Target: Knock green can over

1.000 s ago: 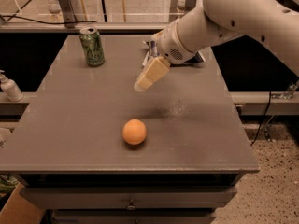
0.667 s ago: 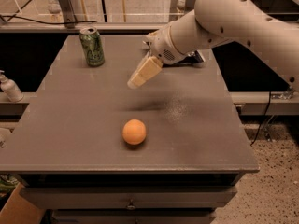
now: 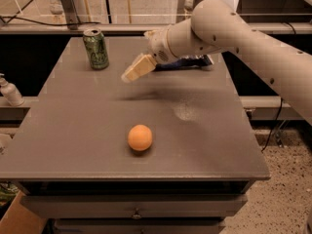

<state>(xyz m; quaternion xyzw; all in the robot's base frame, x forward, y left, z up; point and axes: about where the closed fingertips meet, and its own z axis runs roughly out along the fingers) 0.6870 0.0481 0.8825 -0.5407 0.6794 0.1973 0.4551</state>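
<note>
1. Green can [image 3: 95, 48] has the table [image 3: 195, 145] as its ground. The can is upright in the far left corner of this grey top, close to the back edge and the left edge. Most of the surface in the middle and at the front is bare, so there is much room for a sweep.
2. The arm [image 3: 243, 28] comes in from the right side and reaches across the far half of the table. It seems to be held low so that the tip is at about the height of the can body.
3. The chip bag [image 3: 187, 63] lies near the back, partly hidden behind the arm. It is well apart from the can and should not be in the path.
4. The can, being narrow and tall, probably falls with a push high on its right side. If it falls to the left or to the back, it may roll off the near edges.
5. The gripper [image 3: 129, 74] hovers above the table, to the right of the can and a little nearer to the front, not touching it. Its fingers are wide apart with nothing between them.
6. The orange ball [image 3: 140, 137] rests near the front middle, far from the can.
</note>
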